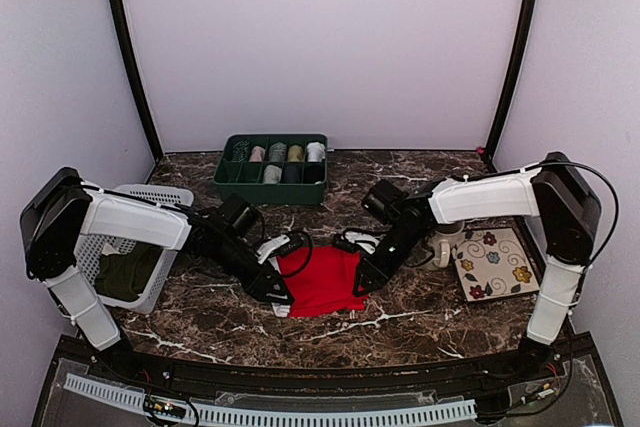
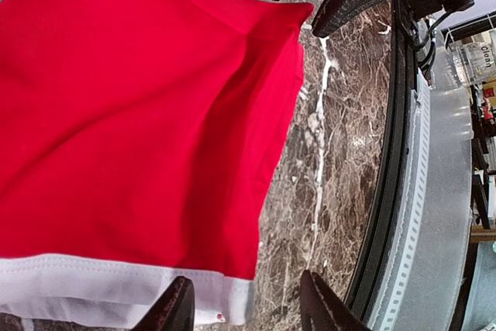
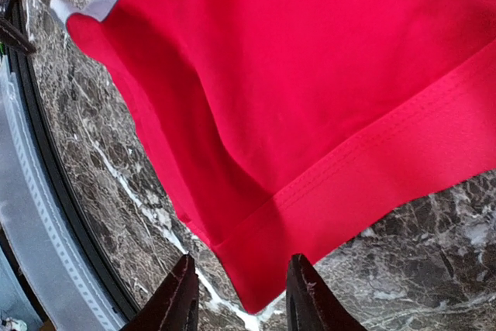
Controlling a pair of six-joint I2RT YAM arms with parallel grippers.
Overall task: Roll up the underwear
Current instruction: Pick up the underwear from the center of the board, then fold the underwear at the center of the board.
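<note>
The underwear [image 1: 322, 280] lies flat on the dark, white-veined marble table [image 1: 430, 319] between the arms. It is smooth bright red knit, roughly square, with a white stitched waistband toward the left arm and a double-stitched red hem toward the right. The left end effector [image 2: 244, 284] is released, fingers apart over the waistband's corner, and the right end effector [image 3: 240, 261] is released too, its fingers straddling the hem's pointed corner.

The left arm [image 1: 135, 219] and right arm [image 1: 482, 197] had white shells, black joints, thin black cables and dark jaws.
</note>
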